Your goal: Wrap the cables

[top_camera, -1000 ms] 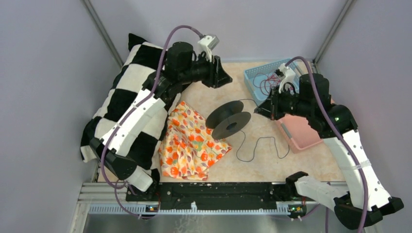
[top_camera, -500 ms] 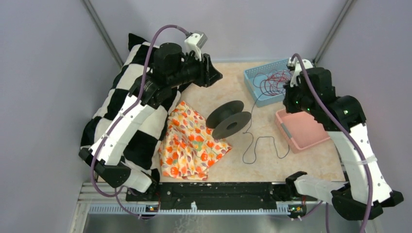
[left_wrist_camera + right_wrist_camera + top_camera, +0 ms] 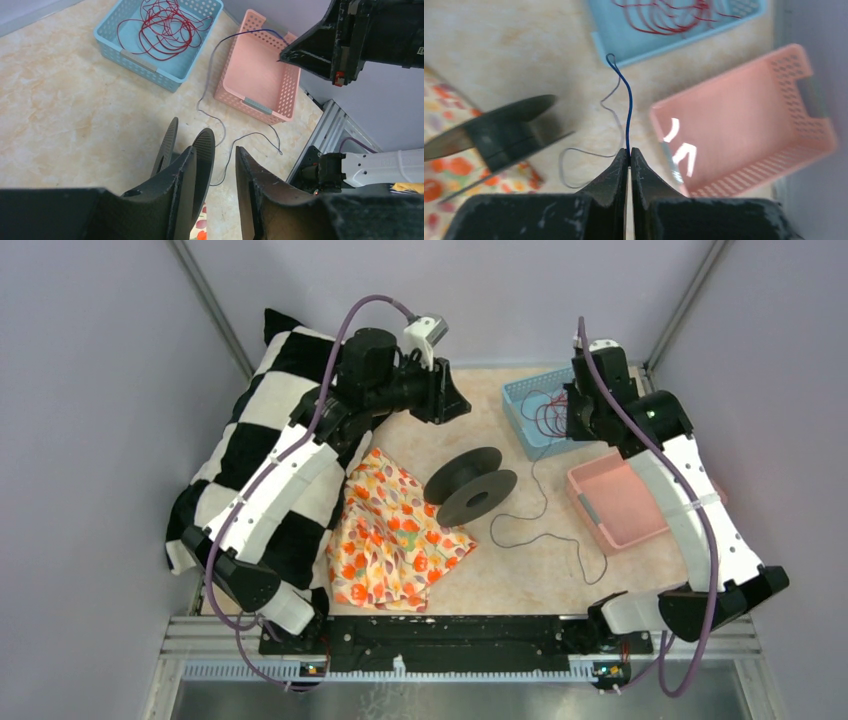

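A very thin dark cable (image 3: 520,543) runs past the black spool (image 3: 470,485) in loose loops over the table. My right gripper (image 3: 573,413) is shut on it and holds it raised near the blue basket; in the right wrist view the cable (image 3: 629,115) rises from the pinched fingertips (image 3: 629,150). My left gripper (image 3: 455,400) is open and empty, above and behind the spool (image 3: 190,150), with the cable (image 3: 250,134) on the table beyond it. A red cable (image 3: 548,412) lies tangled in the blue basket (image 3: 150,65).
An empty pink basket (image 3: 615,502) sits at the right, next to the blue basket (image 3: 520,395). A flowered orange cloth (image 3: 395,535) lies left of the spool. A black-and-white checked pillow (image 3: 250,450) fills the left side under the left arm.
My right gripper has moved back and to the right, toward the blue basket, pulling the cable along; its loops on the table have shifted. My left gripper swung slightly left, then back.
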You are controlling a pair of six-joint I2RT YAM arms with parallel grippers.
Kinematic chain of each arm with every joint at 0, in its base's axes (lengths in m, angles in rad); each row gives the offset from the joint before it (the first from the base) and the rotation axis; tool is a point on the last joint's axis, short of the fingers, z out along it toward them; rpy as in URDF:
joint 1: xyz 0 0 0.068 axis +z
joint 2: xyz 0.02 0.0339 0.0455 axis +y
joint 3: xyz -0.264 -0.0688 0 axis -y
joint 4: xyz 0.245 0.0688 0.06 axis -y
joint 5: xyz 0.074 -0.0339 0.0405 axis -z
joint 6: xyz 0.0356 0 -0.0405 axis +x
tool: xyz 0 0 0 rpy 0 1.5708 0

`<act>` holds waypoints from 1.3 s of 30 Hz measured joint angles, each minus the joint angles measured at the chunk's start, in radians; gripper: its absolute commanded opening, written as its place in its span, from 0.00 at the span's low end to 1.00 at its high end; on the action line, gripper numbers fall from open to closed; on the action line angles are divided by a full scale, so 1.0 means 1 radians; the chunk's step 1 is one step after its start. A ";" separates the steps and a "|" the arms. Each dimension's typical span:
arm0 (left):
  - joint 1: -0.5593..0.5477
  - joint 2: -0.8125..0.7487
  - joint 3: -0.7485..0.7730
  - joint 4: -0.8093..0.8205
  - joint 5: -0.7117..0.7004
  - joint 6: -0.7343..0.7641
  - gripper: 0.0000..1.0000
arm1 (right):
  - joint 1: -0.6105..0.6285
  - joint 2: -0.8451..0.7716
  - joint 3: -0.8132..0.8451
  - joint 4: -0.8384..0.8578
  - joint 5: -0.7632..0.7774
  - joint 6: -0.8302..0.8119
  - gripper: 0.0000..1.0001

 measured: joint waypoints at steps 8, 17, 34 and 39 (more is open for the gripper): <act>0.000 -0.037 -0.115 0.050 0.011 -0.002 0.38 | 0.005 -0.025 -0.102 0.272 -0.401 0.261 0.00; 0.008 -0.066 -0.206 0.117 0.073 -0.112 0.46 | 0.010 -0.046 -0.249 0.419 -0.565 0.505 0.00; 0.029 0.050 -0.318 0.452 0.252 -0.586 0.68 | 0.020 -0.196 -0.459 0.636 -0.761 0.446 0.00; 0.032 0.103 -0.333 0.514 0.291 -0.687 0.69 | 0.020 -0.196 -0.459 0.639 -0.769 0.435 0.00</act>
